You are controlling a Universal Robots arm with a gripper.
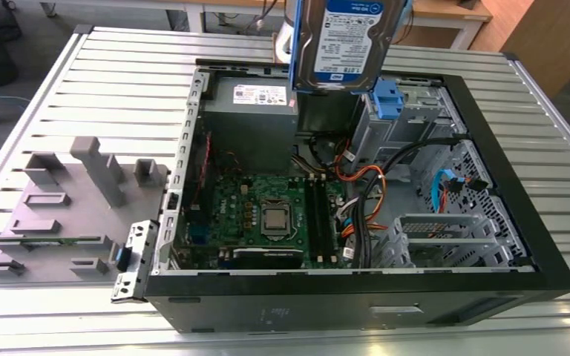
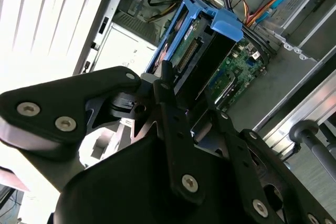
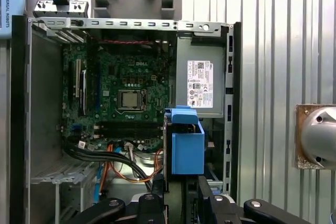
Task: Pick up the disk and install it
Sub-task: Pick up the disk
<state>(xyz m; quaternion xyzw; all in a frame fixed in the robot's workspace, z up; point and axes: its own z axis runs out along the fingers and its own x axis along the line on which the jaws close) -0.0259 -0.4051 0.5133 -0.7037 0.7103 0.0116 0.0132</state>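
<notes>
The exterior view is looking obliquely down on the computer case [image 1: 315, 308]. Both wrist views are peering in closer, sharing the disk [image 3: 186, 148].

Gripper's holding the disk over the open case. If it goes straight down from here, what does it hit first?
Probably the cables in the gap beside the power supply, with the disk touching before the gripper; depth is unclear.

Slatted metal table [image 1: 97, 81] with open computer case [image 1: 364, 304] and grey fixture [image 1: 82, 215]
</notes>
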